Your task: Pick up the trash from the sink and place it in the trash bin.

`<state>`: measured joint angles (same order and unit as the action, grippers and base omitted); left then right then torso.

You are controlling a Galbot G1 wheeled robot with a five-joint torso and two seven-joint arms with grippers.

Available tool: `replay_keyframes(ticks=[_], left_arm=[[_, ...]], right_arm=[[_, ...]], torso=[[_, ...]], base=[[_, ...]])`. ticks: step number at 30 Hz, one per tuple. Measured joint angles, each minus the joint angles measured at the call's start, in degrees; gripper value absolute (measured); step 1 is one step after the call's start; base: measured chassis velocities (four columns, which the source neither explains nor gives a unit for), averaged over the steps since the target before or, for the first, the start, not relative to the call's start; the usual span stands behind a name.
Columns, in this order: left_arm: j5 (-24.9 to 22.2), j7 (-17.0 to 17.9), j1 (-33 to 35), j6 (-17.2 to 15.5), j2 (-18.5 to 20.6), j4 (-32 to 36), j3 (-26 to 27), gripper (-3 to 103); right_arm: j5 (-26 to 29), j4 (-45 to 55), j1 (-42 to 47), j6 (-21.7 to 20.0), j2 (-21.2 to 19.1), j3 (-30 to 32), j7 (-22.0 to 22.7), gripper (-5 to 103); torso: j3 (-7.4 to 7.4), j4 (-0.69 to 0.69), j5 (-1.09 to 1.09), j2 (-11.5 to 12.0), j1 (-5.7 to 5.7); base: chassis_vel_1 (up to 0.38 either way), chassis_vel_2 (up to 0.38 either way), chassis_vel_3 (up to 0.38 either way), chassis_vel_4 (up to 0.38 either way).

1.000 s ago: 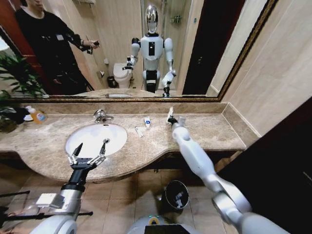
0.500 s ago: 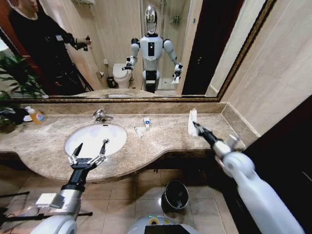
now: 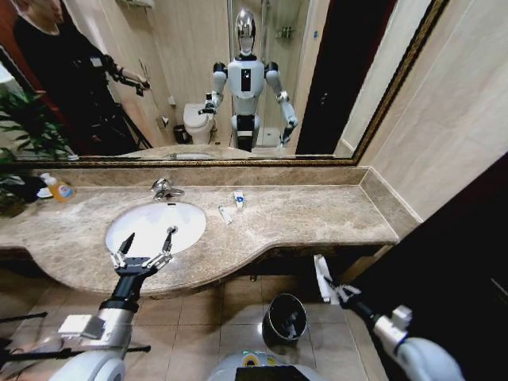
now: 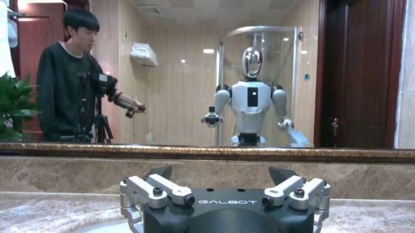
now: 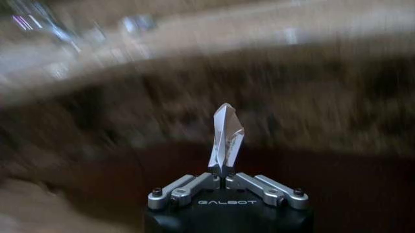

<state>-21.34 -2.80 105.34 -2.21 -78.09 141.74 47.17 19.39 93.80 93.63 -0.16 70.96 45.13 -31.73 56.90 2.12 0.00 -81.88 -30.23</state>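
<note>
A robot faces a bathroom counter [image 3: 333, 218] of brown marble with a white oval sink [image 3: 155, 226] in the left half of the head view. The right gripper [image 3: 332, 291] sits low in the lower right of the frame, below the counter's front edge, its fingers [image 5: 194, 186] pressed together on a white folded piece of trash [image 3: 321, 277]. The paper's long axis stands up out of the fingertips. The trash bin [image 3: 286, 317], small, dark and round, stands on the floor at lower centre, just to the left of and below the held paper, so the drop appears to call for a short move leftward and down. The left gripper [image 3: 145, 248] hovers over the sink's near rim with fingers spread apart, holding nothing. Two more small white pieces of litter [image 3: 232, 205] lie on the counter right of the sink.
</note>
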Motion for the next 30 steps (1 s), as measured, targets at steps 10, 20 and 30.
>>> replay_keyframes(ticks=[10, 20, 30], left_arm=[[0.0, 0.0, 0.0, 0.0, 0.0, 0.0, 0.0, 100], [0.0, 0.0, 0.0, 0.0, 0.0, 0.0, 0.0, 100], [0.0, 0.0, 0.0, 0.0, 0.0, 0.0, 0.0, 100]], right_arm=[[-17.41, -27.83, -15.03, 6.76, 13.08, -4.0, 11.79, 0], [-21.45, -31.35, -15.96, 6.61, 16.57, -3.49, 14.72, 7], [-21.92, -27.06, -14.27, 6.9, 16.48, -3.64, 14.92, 44]], torso=[[0.0, 0.0, 0.0, 0.0, 0.0], [0.0, -0.02, -0.01, 0.0, 0.0], [0.0, -0.01, -0.01, 0.0, 0.0]], base=[[0.0, 0.0, 0.0, 0.0], [0.0, 0.0, 0.0, 0.0], [0.0, 0.0, 0.0, 0.0]])
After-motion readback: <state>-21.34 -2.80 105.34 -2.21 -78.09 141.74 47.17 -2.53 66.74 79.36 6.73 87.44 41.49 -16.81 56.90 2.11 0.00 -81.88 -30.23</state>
